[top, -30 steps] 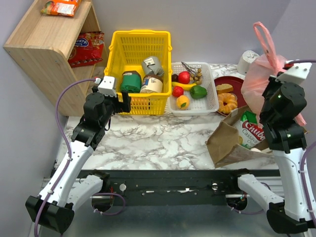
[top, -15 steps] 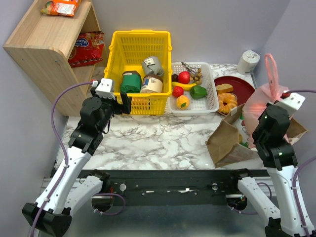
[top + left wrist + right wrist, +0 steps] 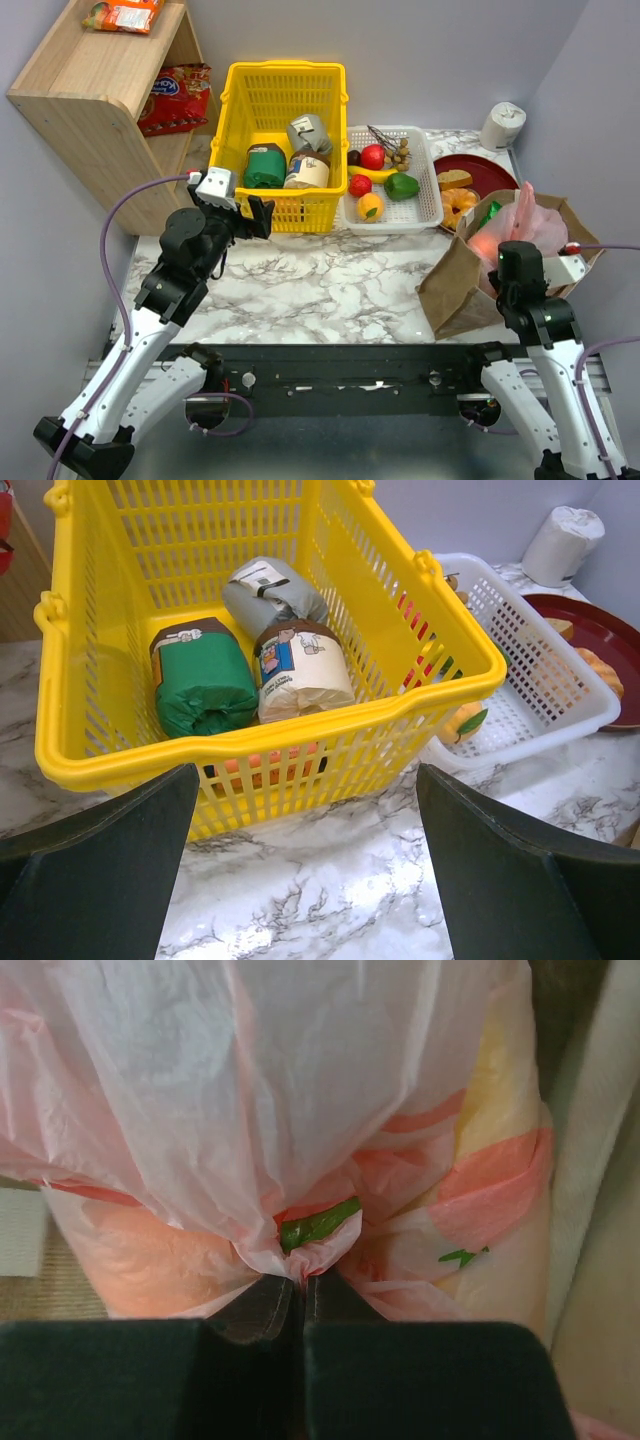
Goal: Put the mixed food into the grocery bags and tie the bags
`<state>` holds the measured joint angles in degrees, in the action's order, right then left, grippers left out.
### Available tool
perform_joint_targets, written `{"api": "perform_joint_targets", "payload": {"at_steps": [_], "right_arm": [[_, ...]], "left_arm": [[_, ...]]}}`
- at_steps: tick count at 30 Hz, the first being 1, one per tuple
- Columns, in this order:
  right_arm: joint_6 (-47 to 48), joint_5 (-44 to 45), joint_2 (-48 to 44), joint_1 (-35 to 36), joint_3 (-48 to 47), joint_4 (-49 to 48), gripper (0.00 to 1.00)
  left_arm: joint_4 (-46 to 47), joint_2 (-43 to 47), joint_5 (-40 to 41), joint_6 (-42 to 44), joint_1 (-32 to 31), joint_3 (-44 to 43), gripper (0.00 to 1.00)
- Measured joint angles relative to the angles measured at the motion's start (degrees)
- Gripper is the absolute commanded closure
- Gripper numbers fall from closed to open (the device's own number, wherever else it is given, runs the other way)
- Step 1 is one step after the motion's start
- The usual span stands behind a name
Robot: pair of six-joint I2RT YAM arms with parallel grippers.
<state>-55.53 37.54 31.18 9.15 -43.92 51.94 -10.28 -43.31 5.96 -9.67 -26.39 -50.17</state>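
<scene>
My right gripper (image 3: 303, 1282) is shut on a bunched fold of the pink plastic bag (image 3: 300, 1110). In the top view the pink bag (image 3: 522, 222) sits low inside the open brown paper bag (image 3: 452, 285) at the right, with the right gripper (image 3: 508, 262) just in front of it. Through the thin plastic I see a green strip of the crisp packet (image 3: 318, 1222), a yellow shape (image 3: 500, 1090) and an orange shape (image 3: 150, 1260). A green corner (image 3: 490, 213) shows beside the bag. My left gripper (image 3: 305, 772) is open and empty, just in front of the yellow basket (image 3: 250, 745).
The yellow basket (image 3: 335, 100) holds soft wrapped packages. A white tray (image 3: 428, 212) of toy fruit stands beside it, then a red plate (image 3: 492, 170) with pastries and a paper roll (image 3: 500, 125). A wooden shelf (image 3: 80, 110) with snack packets stands at the far left.
My right gripper has come down and nearer with the pink bag, from held high above the table to sitting inside the brown paper bag. The left gripper has shifted slightly right.
</scene>
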Motion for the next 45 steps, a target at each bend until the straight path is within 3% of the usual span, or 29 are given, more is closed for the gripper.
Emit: {"api": "perform_joint_targets", "payload": {"at_steps": [4, 8, 11, 12, 15, 16, 23, 28, 33, 40, 45], "right_arm": [[-14.5, 0.0, 3.6, 0.0, -1.6, 12.8, 0.89], [-23.2, 0.0, 2.3, 0.0, -1.8, 18.3, 0.82], [-26.6, 0.3, -0.8, 0.0, -1.8, 20.5, 0.52], [-27.0, 0.5, -1.6, 0.0, -1.8, 21.1, 0.28], [-26.3, 2.3, -2.2, 0.0, -3.5, 22.4, 0.03], [-25.2, 3.1, -2.1, 0.0, -4.8, 22.9, 0.00], [-6.3, 8.4, -1.6, 0.0, -15.3, 18.1, 0.00], [16.7, 5.7, -4.3, 0.0, -14.6, 0.6, 0.00], [33.7, -2.9, -3.4, 0.0, -14.8, -14.0, 0.00], [44.1, -16.2, 15.3, 0.0, -29.4, -18.6, 0.00], [45.8, -24.7, 14.2, 0.0, -25.4, -22.9, 0.00]], "left_arm": [[0.0, 0.2, 0.3, 0.0, -0.2, 0.1, 0.01], [0.0, 0.2, 0.6, 0.0, -0.3, 0.1, 0.01], [0.0, 0.2, 0.9, 0.0, -0.3, 0.1, 0.01], [0.0, 0.2, 0.9, 0.0, -0.3, 0.1, 0.01], [0.0, 0.2, 0.9, 0.0, -0.3, 0.1, 0.01], [0.0, 0.2, 0.9, 0.0, -0.3, 0.1, 0.01], [0.0, -0.7, 0.9, 0.0, -0.3, 0.1, 0.01], [-0.3, -3.2, 0.9, -1.0, 0.3, -0.1, 0.01], [-2.7, -8.5, -0.3, -5.1, 7.0, -3.0, 0.01], [-2.6, -7.0, -0.1, -6.1, 9.6, -4.1, 0.01], [-2.1, -3.1, 2.6, -5.6, 9.6, -4.6, 0.01]]}}
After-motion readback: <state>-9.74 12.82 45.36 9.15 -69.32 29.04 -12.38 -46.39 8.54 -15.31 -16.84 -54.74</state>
